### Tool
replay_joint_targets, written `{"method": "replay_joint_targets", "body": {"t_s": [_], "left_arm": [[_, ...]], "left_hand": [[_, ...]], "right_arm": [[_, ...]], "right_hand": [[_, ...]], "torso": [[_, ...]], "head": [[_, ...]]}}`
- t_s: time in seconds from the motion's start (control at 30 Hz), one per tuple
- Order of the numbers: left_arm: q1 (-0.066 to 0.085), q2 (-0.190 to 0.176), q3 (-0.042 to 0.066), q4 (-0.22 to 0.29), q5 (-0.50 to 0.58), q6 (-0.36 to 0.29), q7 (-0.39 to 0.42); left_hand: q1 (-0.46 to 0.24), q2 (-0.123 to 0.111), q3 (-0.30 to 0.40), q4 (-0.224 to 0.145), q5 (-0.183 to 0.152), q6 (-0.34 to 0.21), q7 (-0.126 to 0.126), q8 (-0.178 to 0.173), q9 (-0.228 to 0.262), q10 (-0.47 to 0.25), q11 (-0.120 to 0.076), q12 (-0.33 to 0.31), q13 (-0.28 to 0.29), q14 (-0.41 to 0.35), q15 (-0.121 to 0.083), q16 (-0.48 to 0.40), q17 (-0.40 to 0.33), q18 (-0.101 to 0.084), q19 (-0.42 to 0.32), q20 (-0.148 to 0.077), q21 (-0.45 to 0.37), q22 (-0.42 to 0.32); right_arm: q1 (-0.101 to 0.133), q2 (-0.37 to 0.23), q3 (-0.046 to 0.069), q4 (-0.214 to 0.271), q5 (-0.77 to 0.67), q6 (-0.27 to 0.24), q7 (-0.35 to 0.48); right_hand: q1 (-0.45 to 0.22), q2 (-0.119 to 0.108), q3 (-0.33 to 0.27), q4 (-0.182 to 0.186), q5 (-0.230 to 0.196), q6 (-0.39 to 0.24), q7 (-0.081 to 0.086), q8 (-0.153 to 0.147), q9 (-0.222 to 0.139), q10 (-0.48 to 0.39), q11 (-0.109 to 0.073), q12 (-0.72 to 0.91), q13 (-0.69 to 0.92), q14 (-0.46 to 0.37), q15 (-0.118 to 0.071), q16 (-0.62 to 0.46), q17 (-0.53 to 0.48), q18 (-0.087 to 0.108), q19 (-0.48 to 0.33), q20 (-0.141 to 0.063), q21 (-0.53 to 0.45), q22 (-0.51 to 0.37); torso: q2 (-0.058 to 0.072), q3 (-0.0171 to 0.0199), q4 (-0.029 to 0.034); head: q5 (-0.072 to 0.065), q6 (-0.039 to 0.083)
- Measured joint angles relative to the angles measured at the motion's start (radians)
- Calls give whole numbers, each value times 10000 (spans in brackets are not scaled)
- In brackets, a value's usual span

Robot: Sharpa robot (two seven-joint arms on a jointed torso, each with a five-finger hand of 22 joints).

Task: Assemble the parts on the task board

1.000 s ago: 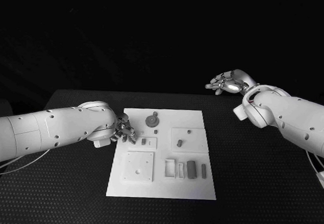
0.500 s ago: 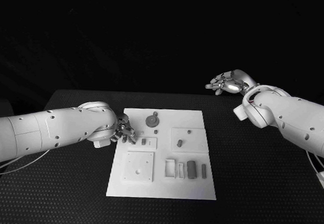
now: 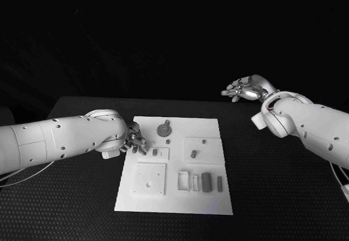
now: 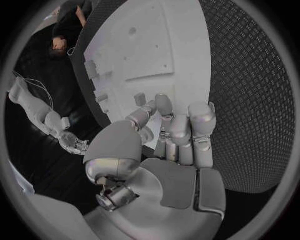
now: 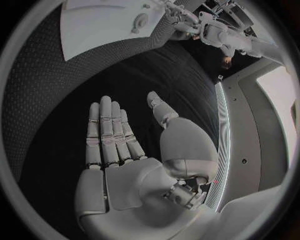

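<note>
The white task board (image 3: 174,202) lies in the middle of the black table. On it are a round grey part (image 3: 165,130), a small peg (image 3: 194,153) and two dark bars (image 3: 206,182). My left hand (image 3: 133,141) is down at the board's left edge, fingers close together and pointing at the board (image 4: 156,45). Its thumb tip sits next to a small part (image 4: 139,99); I cannot tell whether it touches it. My right hand (image 3: 244,90) is raised beyond the table's far right edge, palm (image 5: 119,165) flat, fingers straight and close together, holding nothing.
A raised square plate (image 3: 149,178) and narrow white slots (image 3: 183,180) occupy the board's near half. Bare black table (image 3: 282,182) surrounds the board on both sides. In the right wrist view the board (image 5: 100,25) appears far beyond the fingertips.
</note>
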Motion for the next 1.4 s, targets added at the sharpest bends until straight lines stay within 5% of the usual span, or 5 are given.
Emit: {"method": "replay_joint_targets", "body": {"t_s": [0.1,0.3,0.83,1.13,1.4], "left_arm": [[-22,34,5,-27,-20,-43,-2],[-96,108,28,-89,-61,-144,-3],[-112,116,33,-77,-163,-180,4],[-133,109,20,-74,-215,-209,5],[-155,115,13,-74,-217,-210,16]], "left_hand": [[0,0,16,15,186,2,3,35,23,1,1,31,-7,0,0,0,0,0,0,0,0,-17],[-1,-1,55,55,603,38,38,-60,1170,27,26,31,-13,-1,1,-1,1,-11,22,-19,0,-17],[-92,-107,54,55,608,70,69,-100,1464,54,53,30,-22,-4,4,-1,-8,-66,18,-62,-37,-16],[-520,-545,-534,235,776,282,-142,-215,2332,76,33,30,-46,-6,4,-1,-35,-48,-3,-81,-77,-38],[-930,-919,-899,345,665,341,-201,-352,2286,110,3,30,-70,-78,-67,-1,-65,88,-18,-104,-157,-66]], "right_arm": [[0,4,0,-2,0,2,0],[0,7,0,-6,2,6,0],[-2,-1,0,4,8,14,0],[-6,-8,0,2,13,20,0],[-8,-14,0,3,17,31,0]], "right_hand": [[0,0,0,0,0,0,0,0,0,0,0,0,0,0,0,0,0,0,0,0,0,0],[0,0,0,0,0,0,-1,0,-1,0,0,0,-13,0,-1,-5,0,0,0,0,0,0],[0,0,0,0,0,1,-1,0,-1,0,0,0,-48,1,-2,-40,1,1,-37,37,0,0],[0,0,0,0,0,1,-1,0,-1,0,0,0,-53,1,-2,-54,1,1,-37,37,-37,1],[0,0,0,0,0,1,-1,0,-2,0,0,0,-74,0,-2,-77,1,1,-37,37,-37,1]], "torso": [[2,1,-1],[2,1,-10],[2,-11,0],[1,-12,6],[-2,-15,12]], "head": [[-5,-12],[-14,-26],[-55,-73],[-65,-80],[-65,-67]]}}
